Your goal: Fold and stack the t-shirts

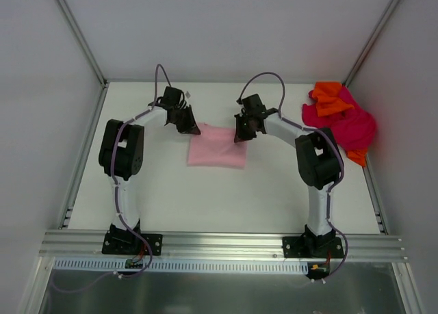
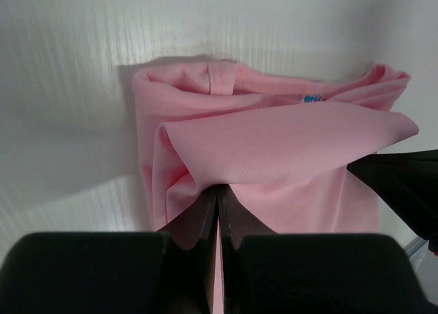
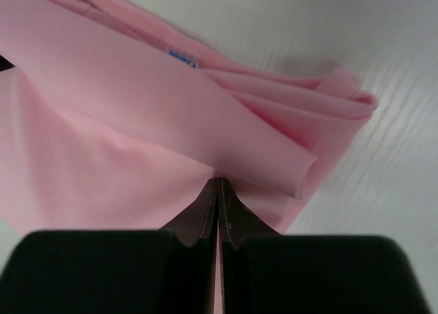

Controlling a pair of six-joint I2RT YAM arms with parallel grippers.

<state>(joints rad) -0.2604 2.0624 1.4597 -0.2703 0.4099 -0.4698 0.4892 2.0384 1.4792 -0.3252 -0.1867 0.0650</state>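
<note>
Top external shows the light pink t-shirt (image 1: 217,148) folded into a rectangle.

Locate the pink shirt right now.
Top view: the pink t-shirt lies mid-table, its far corners pinched by the left gripper and right gripper, left of the magenta-and-orange pile.

The light pink t-shirt (image 2: 274,150) was seen as soft, matt cloth with a fine knit grain. The counter (image 2: 61,74) was finished white, faintly ribbed, with a slight sheen. The left gripper (image 2: 217,198) was formed of matt black plastic, the rail (image 1: 219,243) of brushed metal.
</note>
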